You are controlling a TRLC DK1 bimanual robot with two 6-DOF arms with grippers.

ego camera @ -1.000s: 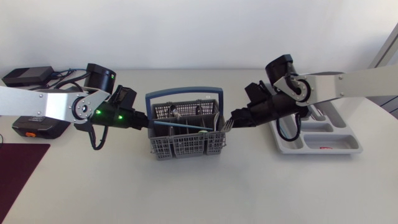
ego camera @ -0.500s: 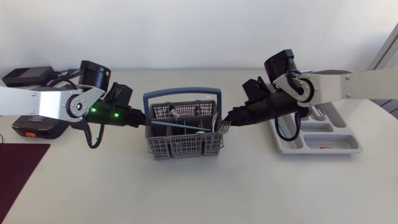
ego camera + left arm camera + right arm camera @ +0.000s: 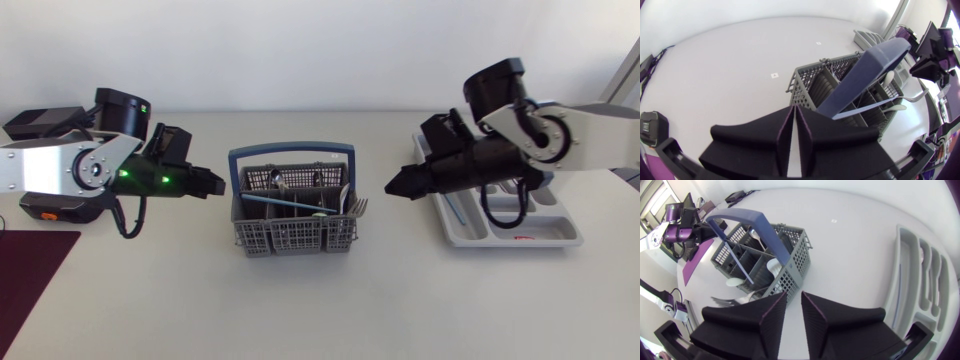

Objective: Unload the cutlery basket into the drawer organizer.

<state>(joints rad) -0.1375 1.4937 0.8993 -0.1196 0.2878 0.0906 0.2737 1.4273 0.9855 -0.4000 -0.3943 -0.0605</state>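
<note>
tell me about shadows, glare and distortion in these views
head view: even light, faint soft shadows by the cutlery basket, no glare, green lights glow on the left arm; right wrist view: fisheye curves the drawer organizer

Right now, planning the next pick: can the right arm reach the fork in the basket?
Probably yes: the fork leans over the basket wall facing the right gripper, with nothing between them.

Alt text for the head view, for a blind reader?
A grey cutlery basket with a blue handle, cutlery inside, stands mid-table. The left gripper and right gripper flank it, both empty and clear of it. The grey drawer organizer lies at right, under the right arm.
</note>
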